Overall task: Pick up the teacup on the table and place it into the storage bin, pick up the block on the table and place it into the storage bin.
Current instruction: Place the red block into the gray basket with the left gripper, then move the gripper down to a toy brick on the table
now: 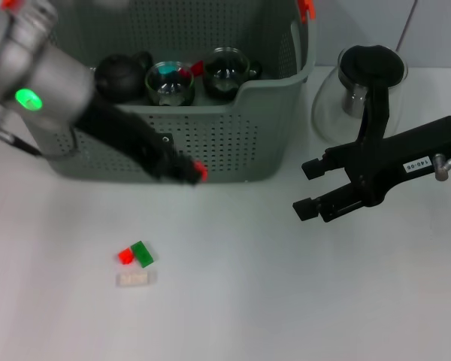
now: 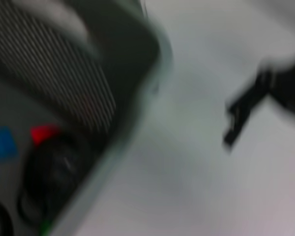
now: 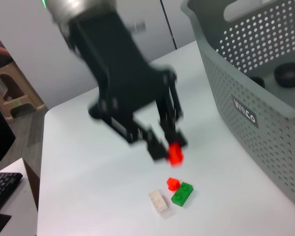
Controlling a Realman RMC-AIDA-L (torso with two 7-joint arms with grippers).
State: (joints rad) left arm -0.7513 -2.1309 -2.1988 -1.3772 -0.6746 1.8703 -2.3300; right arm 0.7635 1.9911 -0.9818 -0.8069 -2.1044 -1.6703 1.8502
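On the white table [image 1: 301, 301] we see green, red and white blocks [image 1: 136, 263] lying nearest. Above them our left gripper [image 1: 188, 171] pinches a red block [image 1: 201, 172] before the storage bin [image 1: 233, 143]. Our right gripper [image 1: 310, 188] hovers open, empty.

The head camera looks steeply down on the white table [image 1: 286, 301], storage bin [image 1: 233, 143] at the far edge, both arms entering from the sides. The right wrist camera faces low across the table toward the left gripper [image 3: 162, 145], the bin's wall [image 3: 255, 118] close alongside. The left wrist camera peers down at close range over the bin's rim [image 2: 132, 123]. All three views share bin and tabletop.
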